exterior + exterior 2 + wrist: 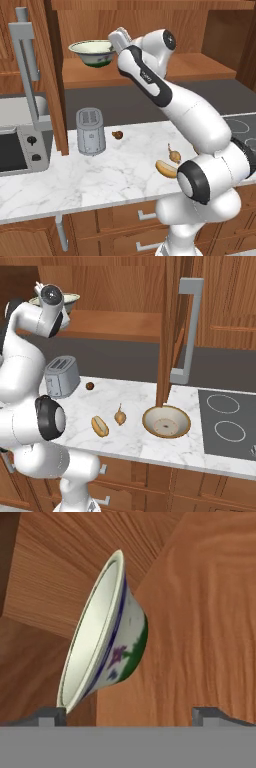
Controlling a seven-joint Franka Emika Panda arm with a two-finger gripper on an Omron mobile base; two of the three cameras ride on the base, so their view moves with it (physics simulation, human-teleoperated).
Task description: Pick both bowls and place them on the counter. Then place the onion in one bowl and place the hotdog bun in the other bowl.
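While hand [128, 714] hangs spread wide, grasping nothing, deep cream-white glazed bowl with green foot band [93, 52] sits just ahead on wooden cabinet shelf [150, 72]. Looks rigid, slick, breakable; pinch thin rim wall. Shallow tan bowl [166, 421] already on marble desk [75, 180].

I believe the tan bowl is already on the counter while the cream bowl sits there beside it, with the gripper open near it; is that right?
Not quite: the cream bowl is on the cabinet shelf, not the counter, as the left base view shows. The tan bowl is on the counter, and the gripper is open near the cream bowl.
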